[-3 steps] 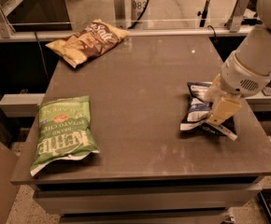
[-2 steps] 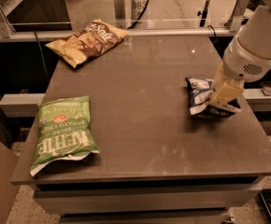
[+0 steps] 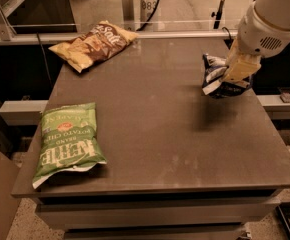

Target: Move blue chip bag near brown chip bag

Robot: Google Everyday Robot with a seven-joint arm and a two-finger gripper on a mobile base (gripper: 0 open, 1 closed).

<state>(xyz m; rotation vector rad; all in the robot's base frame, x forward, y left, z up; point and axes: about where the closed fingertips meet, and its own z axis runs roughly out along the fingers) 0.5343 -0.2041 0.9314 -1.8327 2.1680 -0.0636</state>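
Well, the robot's two-finger gripper (image 3: 238, 68) is up by the right edge of the dark grey counter (image 3: 155, 119), towards the far right corner. Its tan fingers are clamped on the blue chip bag (image 3: 214, 77), a small crumpled navy foil pouch with white panels. The bag hangs clear of the surface, judging by the soft shadow (image 3: 210, 118) below it.

The brown chip bag (image 3: 92, 43), a flat brown foil packet with tan-yellow edges and white script, lies at the far left corner, partly over the far edge. The bright green foil chip bag (image 3: 67, 141) with white block letters sits by the near left corner, well away from the route.

From where I stand, the step in hand is the carry across to the far left. I'd say it wants a level sweep along the far edge, high enough that the dangling bottom of the pouch doesn't drag. The grip looks to be on one side of the bag, so a slow move should stop it swinging or slipping. It ought to set down just beside the brown packet, not on it, and on counter rather than over the edge.
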